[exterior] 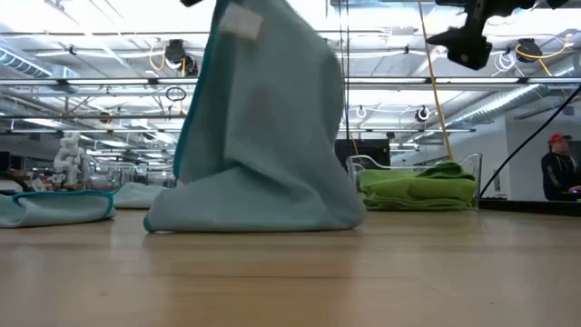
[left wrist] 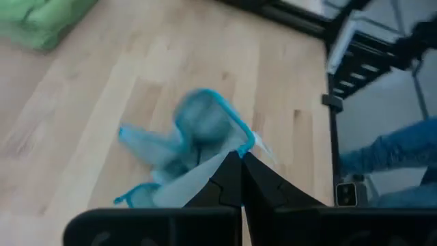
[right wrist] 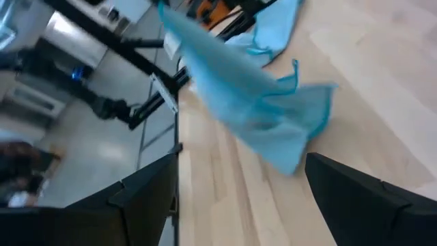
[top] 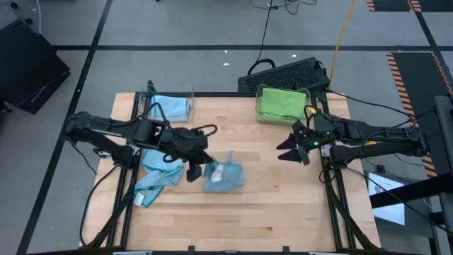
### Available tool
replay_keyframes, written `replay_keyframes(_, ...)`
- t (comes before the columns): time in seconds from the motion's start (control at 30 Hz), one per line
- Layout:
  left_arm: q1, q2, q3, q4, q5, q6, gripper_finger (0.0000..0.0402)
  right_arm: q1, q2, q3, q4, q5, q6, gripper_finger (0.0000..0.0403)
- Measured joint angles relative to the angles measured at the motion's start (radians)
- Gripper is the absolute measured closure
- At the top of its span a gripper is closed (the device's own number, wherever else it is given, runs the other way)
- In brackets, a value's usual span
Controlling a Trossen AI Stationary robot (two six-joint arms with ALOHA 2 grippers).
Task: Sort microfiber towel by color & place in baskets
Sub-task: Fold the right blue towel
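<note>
2 arms raised: left gripper (top: 192,170) pinching blue towel (top: 225,177).

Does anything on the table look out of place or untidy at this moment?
Yes. A blue towel lies crumpled at the table's left edge, outside both baskets. Another blue towel hangs from the left gripper, its lower end on the wood.

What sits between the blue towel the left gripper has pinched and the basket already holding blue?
Nothing visible. The left gripper grips the blue towel; bare table lies between it and the blue basket. Another blue towel lies aside.
</note>
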Motion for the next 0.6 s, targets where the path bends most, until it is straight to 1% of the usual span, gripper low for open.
replay_keyframes(0.1, 0.003, 0.043, 0.090, -0.054, -0.035, -0.085, 0.0401, 0.000, 0.000, 0.000, 0.000, -0.035, -0.066, 0.0089)
replay_keyframes(0.2, 0.013, 0.087, 0.175, -0.101, -0.042, -0.153, 0.0401, 0.000, -0.001, 0.000, 0.003, -0.056, -0.123, 0.0089)
replay_keyframes(0.3, 0.026, 0.126, 0.247, -0.115, -0.059, -0.225, 0.0401, 0.000, -0.001, 0.000, 0.033, -0.094, -0.168, 0.0089)
replay_keyframes(0.47, 0.046, 0.187, 0.337, -0.113, -0.142, -0.335, 0.0401, 0.001, -0.001, 0.000, 0.067, -0.145, -0.219, 0.0089)
replay_keyframes(0.6, 0.055, 0.273, 0.437, -0.107, -0.154, -0.405, 0.0401, 0.002, -0.001, 0.000, 0.055, -0.186, -0.254, 0.0089)
